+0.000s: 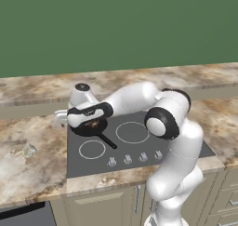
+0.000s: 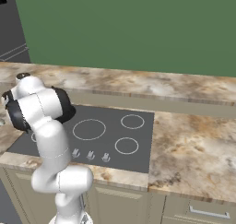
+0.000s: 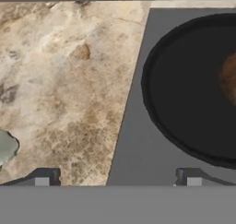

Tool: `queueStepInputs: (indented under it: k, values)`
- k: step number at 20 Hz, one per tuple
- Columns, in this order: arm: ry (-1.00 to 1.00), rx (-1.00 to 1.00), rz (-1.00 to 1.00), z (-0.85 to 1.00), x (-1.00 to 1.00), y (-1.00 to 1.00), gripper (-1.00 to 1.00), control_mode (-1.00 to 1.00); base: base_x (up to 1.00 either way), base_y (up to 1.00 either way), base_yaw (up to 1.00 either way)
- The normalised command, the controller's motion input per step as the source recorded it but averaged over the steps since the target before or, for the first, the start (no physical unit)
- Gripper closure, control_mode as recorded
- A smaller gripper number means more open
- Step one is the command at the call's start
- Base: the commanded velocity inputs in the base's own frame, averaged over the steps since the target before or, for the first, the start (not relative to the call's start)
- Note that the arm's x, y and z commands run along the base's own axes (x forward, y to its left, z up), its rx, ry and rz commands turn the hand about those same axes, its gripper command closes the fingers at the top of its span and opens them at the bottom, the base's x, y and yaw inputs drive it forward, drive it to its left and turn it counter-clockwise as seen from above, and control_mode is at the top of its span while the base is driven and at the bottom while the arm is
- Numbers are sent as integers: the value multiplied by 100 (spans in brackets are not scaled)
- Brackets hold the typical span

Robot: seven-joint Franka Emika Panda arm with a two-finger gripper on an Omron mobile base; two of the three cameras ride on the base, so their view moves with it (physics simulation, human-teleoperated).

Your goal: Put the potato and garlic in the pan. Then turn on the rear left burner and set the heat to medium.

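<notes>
The black pan [image 1: 88,128] sits on the rear left burner of the dark cooktop [image 1: 139,148], its handle pointing toward the front right. The brown potato [image 1: 95,124] lies inside it, and it also shows at the right edge of the hand view as the potato [image 3: 229,75] in the pan [image 3: 193,94]. The pale garlic [image 1: 29,149] rests on the marble counter left of the cooktop, and the garlic [image 3: 6,147] is cut by the left edge of the hand view. My gripper [image 1: 59,119] hovers above the cooktop's left edge, between pan and garlic. In the hand view the gripper [image 3: 117,181] is open and holds nothing.
Several knobs [image 1: 128,159] line the cooktop's front edge. White-ringed burners [image 2: 89,129] lie to the right of the pan. The marble counter [image 1: 28,174] runs along both sides, with a raised ledge and a green wall behind.
</notes>
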Motion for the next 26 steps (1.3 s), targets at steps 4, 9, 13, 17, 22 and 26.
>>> queueStepInputs:
  k: [4,9,13,17,22,26]
  values:
    - [0,0,0,25,-42,56,-100,-100,0,0,0]
    - [4,0,0,15,-38,47,-100,-100,0,0,0]
    - [17,0,0,15,-36,34,-100,-100,0,0,0]
    - [25,0,0,3,-21,26,-100,-100,0,0,0]
    - [20,-2,-7,-1,-17,15,-100,-100,0,0,0]
    - [1,-4,-6,-7,0,18,-100,-100,0,0,0]
